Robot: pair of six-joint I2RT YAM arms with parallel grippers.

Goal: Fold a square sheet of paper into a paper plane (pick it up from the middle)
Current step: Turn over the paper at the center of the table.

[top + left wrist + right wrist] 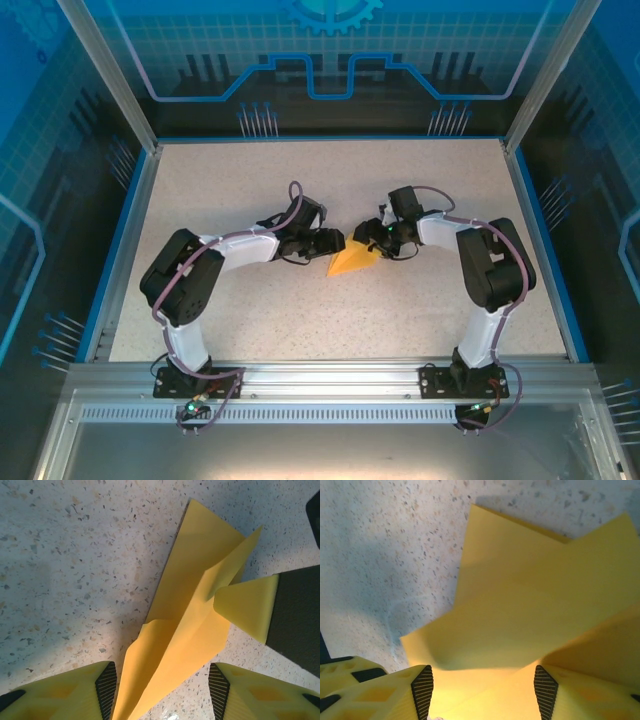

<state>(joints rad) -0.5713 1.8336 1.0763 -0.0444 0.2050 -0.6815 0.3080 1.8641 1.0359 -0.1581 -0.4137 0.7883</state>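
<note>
Orange-yellow paper plane (352, 262): partly folded, lying flat near the middle of the speckled worktop (250, 330), well apart from all 4 edges.
Left arm: elbow bent out toward the left edge, forearm reaching inward, left gripper (332, 243) low at the plane's left side.
Left jaws: roughly half apart; the plane's narrow end runs between the fingers (75, 692), not pinched.
Right arm: elbow out by the right edge, right gripper (368, 238) over the plane's far end.
Right jaws: apart, 1 fingertip (247, 607) touching a raised flap.
Room: worktop stretches wide on every side of the plane.
Hard to see: from above, both grippers cover the plane's far end; the right wrist view cuts its edges off.
</note>
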